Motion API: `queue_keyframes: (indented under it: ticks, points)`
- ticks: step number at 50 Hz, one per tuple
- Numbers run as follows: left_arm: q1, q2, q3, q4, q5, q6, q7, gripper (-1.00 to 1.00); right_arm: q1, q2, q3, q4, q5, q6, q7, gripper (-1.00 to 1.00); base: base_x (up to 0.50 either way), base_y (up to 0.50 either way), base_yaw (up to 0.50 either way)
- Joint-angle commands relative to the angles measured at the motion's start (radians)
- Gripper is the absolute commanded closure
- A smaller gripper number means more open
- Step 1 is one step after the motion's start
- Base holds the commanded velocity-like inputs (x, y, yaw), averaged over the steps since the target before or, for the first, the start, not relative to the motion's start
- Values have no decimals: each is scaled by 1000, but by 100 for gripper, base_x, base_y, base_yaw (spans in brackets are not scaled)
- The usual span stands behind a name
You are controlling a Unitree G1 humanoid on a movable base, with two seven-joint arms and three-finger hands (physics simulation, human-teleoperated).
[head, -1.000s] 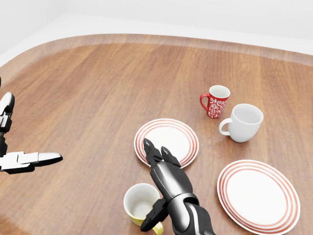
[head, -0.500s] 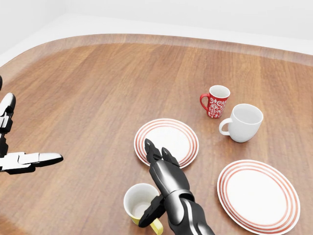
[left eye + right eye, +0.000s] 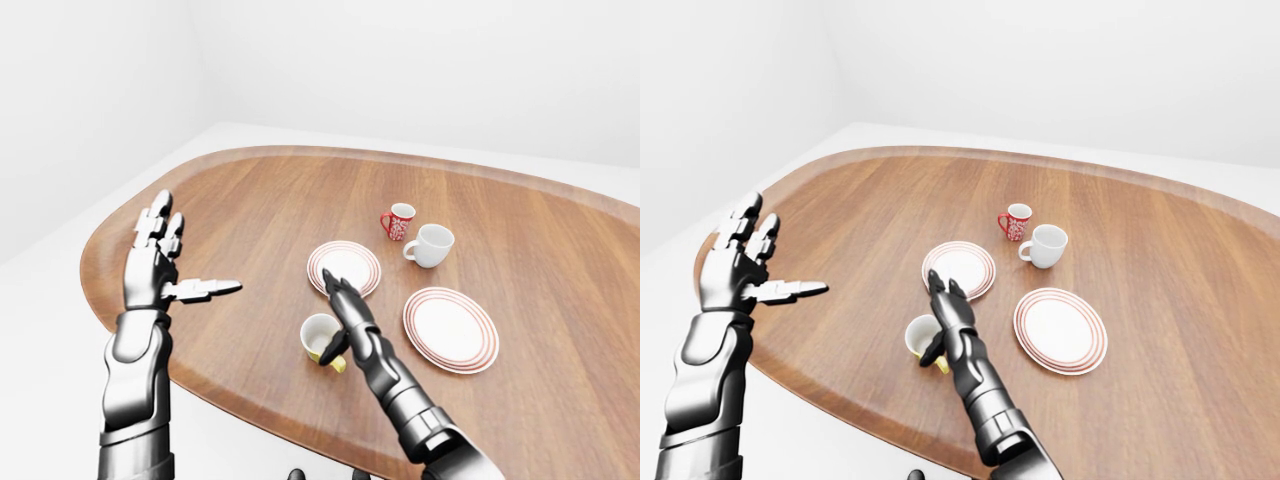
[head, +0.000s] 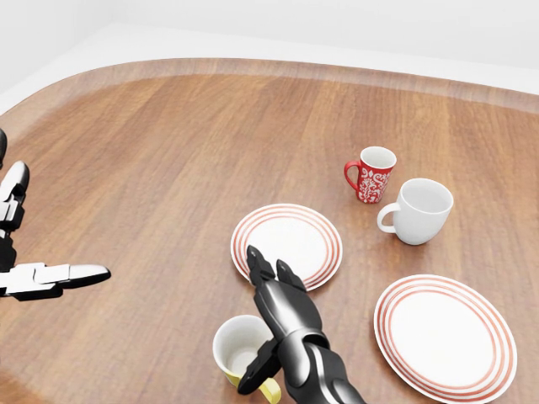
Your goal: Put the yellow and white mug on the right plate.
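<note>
The yellow mug with a white inside (image 4: 238, 350) stands upright on the table at the bottom of the head view, its handle toward the bottom edge. My right hand (image 4: 263, 320) is right beside it on its right. The fingers (image 4: 264, 271) stretch flat toward the left plate (image 4: 287, 240) and the thumb (image 4: 257, 369) hangs over the mug's near rim. The hand is open and does not close round the mug. The right plate (image 4: 445, 337), white with red rings, lies empty at the lower right. My left hand (image 3: 160, 268) is open, held up over the table's left edge.
A red patterned mug (image 4: 370, 174) and a plain white mug (image 4: 418, 210) stand above the right plate. The wooden table (image 4: 168, 168) curves round at the left and top of the view, and its near edge is close below the yellow mug.
My right hand has slid a little left and down against the yellow mug, and the thumb is still over its rim. The mug and my left hand have stayed put.
</note>
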Motion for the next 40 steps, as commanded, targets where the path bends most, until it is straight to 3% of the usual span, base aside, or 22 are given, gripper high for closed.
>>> queue_keyframes:
  ticks: [1, 5, 13, 18, 40]
  points:
    - [0, -2, -2, 5, 2, 0, -1, -88, -4, 9, 4, 27, -9, -6, -9, -100, 0, 0, 0]
    - [0, 1, 1, 0, 0, 0, -1, -88, -12, 13, 6, 65, -11, -28, -28, -100, 0, 0, 0]
    - [0, 1, 3, -3, -1, 0, 0, -88, 2, 17, 11, 59, -18, -30, -25, -100, 0, 0, 0]
    - [0, 1, 2, 1, -1, 0, 0, -88, -28, 12, -4, 143, -3, -65, -58, -100, 0, 0, 0]
    - [-1, 1, 2, 2, -1, 0, 0, -88, -48, 4, -15, 237, 11, -98, -92, -100, 0, 0, 0]
